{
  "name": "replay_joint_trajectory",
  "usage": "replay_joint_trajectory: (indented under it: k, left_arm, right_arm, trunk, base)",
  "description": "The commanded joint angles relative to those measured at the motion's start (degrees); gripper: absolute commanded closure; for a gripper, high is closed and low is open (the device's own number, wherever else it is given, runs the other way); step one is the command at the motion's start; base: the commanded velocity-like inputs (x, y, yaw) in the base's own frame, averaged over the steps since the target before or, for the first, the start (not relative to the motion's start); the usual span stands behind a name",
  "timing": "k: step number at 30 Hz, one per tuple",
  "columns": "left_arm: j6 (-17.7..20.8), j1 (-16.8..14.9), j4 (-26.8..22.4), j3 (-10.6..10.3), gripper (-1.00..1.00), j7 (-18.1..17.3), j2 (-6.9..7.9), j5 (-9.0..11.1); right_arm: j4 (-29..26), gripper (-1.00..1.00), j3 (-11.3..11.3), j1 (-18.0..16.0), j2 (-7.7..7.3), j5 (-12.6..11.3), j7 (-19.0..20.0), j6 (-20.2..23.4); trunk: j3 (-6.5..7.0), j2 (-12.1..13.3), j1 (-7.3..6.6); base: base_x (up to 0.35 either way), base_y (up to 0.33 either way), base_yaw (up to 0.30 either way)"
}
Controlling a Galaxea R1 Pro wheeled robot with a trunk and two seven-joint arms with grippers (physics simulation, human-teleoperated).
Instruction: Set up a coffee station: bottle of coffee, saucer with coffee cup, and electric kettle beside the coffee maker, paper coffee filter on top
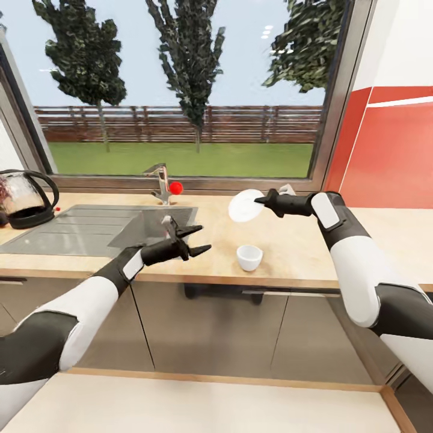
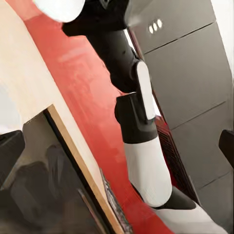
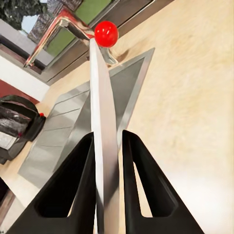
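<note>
My right gripper point(image 1: 260, 200) is shut on the rim of the white saucer point(image 1: 244, 205), holding it tilted in the air above the kitchen countertop point(image 1: 300, 240). In the right wrist view the saucer point(image 3: 101, 122) stands edge-on, pinched between the two black fingers point(image 3: 73, 185). The white coffee cup point(image 1: 249, 257) sits upright on the countertop below the saucer, near the front edge. My left gripper point(image 1: 197, 239) hovers open and empty left of the cup, over the sink's right end. The glass electric kettle point(image 1: 23, 198) with its black handle stands at the far left of the countertop, also seen as the kettle point(image 3: 14, 124).
A steel sink point(image 1: 96, 227) with a drainboard lies in the countertop, with a faucet and red knob point(image 1: 175, 187) behind it. A large window runs along the back and a red wall panel point(image 1: 391, 156) stands at the right. Grey cabinet fronts point(image 1: 210, 325) sit below.
</note>
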Motion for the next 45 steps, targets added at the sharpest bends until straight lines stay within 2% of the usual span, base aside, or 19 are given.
replay_joint_trajectory:
  k: [1, 3, 5, 7, 11, 13, 16, 18, 20, 22, 23, 27, 29, 30, 32, 36, 42, 44, 45]
  left_arm:
    - [-1.68, 1.21, -0.01, -5.42, -1.00, -5.43, -0.10, 0.21]
    - [-4.61, 2.45, -0.01, -9.76, -1.00, -8.49, -0.19, 0.21]
    - [-9.64, 5.23, -0.02, -15.36, -1.00, -8.49, -0.31, 0.20]
    - [-12.00, 9.74, -0.03, -17.69, -1.00, -8.49, -0.33, 0.21]
    - [-13.85, 16.34, 0.28, -18.71, -1.00, -8.49, 0.59, 0.20]
    - [-17.56, 21.08, 0.50, -18.99, -1.00, -8.49, 3.20, 0.20]
    - [-20.37, 24.93, 0.58, -19.07, -1.00, -8.49, 5.67, 0.23]
    - [-22.00, 28.38, 0.63, -19.10, -1.00, -8.49, 8.21, 0.26]
    - [-25.54, 35.47, 0.71, -18.99, -1.00, -8.49, 12.16, 0.32]
    - [-27.97, 38.05, 1.04, -18.89, -1.00, -8.49, 13.65, 0.34]
    - [-32.53, 43.03, 6.39, -18.60, -1.00, -8.49, 16.39, 0.42]
    - [-37.50, 45.66, 12.65, -16.45, -1.00, -8.49, 18.24, 0.45]
    - [-40.85, 49.90, 14.40, -11.91, -1.00, -8.49, 20.55, 0.46]
    - [-42.34, 53.39, 15.07, -5.71, -1.00, -8.49, 21.89, 0.46]
    - [-42.84, 55.40, 15.38, -2.22, -1.00, -8.49, 22.45, 0.48]
    - [-43.06, 58.85, 15.55, -0.29, -1.00, -8.49, 22.78, 0.59]
    - [-43.05, 60.66, 15.62, 0.52, -1.00, -7.30, 22.97, 0.64]
    - [-43.04, 60.73, 15.61, 0.55, -1.00, -6.60, 22.98, 0.64]
    - [-43.03, 60.79, 15.61, 0.58, -1.00, -5.83, 22.99, 0.64]
  right_arm:
    - [-0.04, 1.00, -0.31, -0.06, 0.00, 0.33, 0.62, 0.29]
    - [-0.08, 1.00, -0.31, -0.06, -0.02, 0.32, 0.62, 0.28]
    - [-0.16, 1.00, -0.31, -0.08, -0.06, 0.32, 0.62, 0.28]
    - [-0.97, 1.00, -0.31, -0.11, -0.29, 0.32, 0.62, 0.28]
    - [-2.04, 1.00, -0.31, -0.10, -0.67, 0.32, 0.69, 0.33]
    - [-2.31, 1.00, -0.31, -0.09, -1.27, 0.24, 0.80, 0.35]
    - [-2.44, 1.00, -0.31, -0.08, -1.84, -0.04, 1.00, 0.36]
    - [-2.97, 1.00, -0.31, -0.07, -2.20, -0.50, 2.12, 0.36]
    - [-3.81, 1.00, -0.31, -0.07, -2.92, -0.96, 4.77, 0.39]
    - [-4.00, 1.00, -0.31, -0.07, -3.15, -1.04, 5.35, 0.45]
    - [-4.30, 1.00, -0.31, -0.02, -3.80, -1.29, 6.07, 0.57]
    - [-4.40, 1.00, -0.31, 0.01, -4.06, -1.95, 6.33, 0.61]
    - [-4.43, 1.00, -0.31, 0.02, -4.14, -2.38, 6.43, 0.62]
    - [-4.46, 1.00, -0.31, 0.02, -4.17, -2.55, 6.48, 0.62]
    - [-4.46, 1.00, -0.31, 0.07, -4.18, -2.62, 6.49, 0.63]
    - [-4.46, 1.00, -0.31, 0.10, -4.19, -2.66, 6.50, 0.63]
    - [-4.45, 1.00, -0.39, 0.18, -3.97, -3.07, 6.51, 0.61]
    - [-4.45, 1.00, -0.39, 0.22, -3.90, -3.69, 6.51, 0.61]
    - [-4.45, 1.00, -0.40, 0.38, -3.84, -5.31, 6.50, 0.59]
  trunk:
    - [-0.06, -0.03, -0.01]
    - [-0.06, -0.03, -0.01]
    - [-0.06, -0.03, -0.01]
    - [-0.06, -0.03, -0.01]
    - [-0.06, -0.03, -0.01]
    - [-0.06, -0.03, -0.01]
    - [-0.06, -0.03, -0.01]
    - [-0.06, -0.03, -0.01]
    - [-0.06, -0.03, -0.01]
    - [-0.06, -0.03, -0.01]
    - [-0.06, -0.03, -0.01]
    - [-0.06, -0.03, -0.01]
    - [-0.06, -0.03, -0.01]
    - [-0.06, -0.03, -0.01]
    - [-0.06, -0.03, -0.01]
    - [-0.06, -0.03, -0.01]
    - [-0.06, -0.03, -0.01]
    - [-0.06, -0.03, -0.01]
    - [-0.06, -0.03, -0.01]
  base:
    - [-0.003, 0.000, 0.000]
    - [-0.002, 0.000, 0.000]
    - [-0.001, 0.000, 0.000]
    - [0.000, 0.000, 0.000]
    - [0.000, 0.000, 0.000]
    - [0.000, 0.000, 0.000]
    - [0.000, 0.000, 0.000]
    - [0.000, 0.000, 0.000]
    - [0.000, 0.000, 0.000]
    - [0.000, 0.000, 0.000]
    - [0.000, 0.000, 0.000]
    - [0.000, 0.000, 0.000]
    - [0.000, 0.000, 0.000]
    - [0.000, 0.000, 0.000]
    - [0.000, 0.000, 0.000]
    - [0.000, 0.000, 0.000]
    - [0.000, 0.000, 0.000]
    - [0.000, 0.000, 0.000]
    - [0.000, 0.000, 0.099]
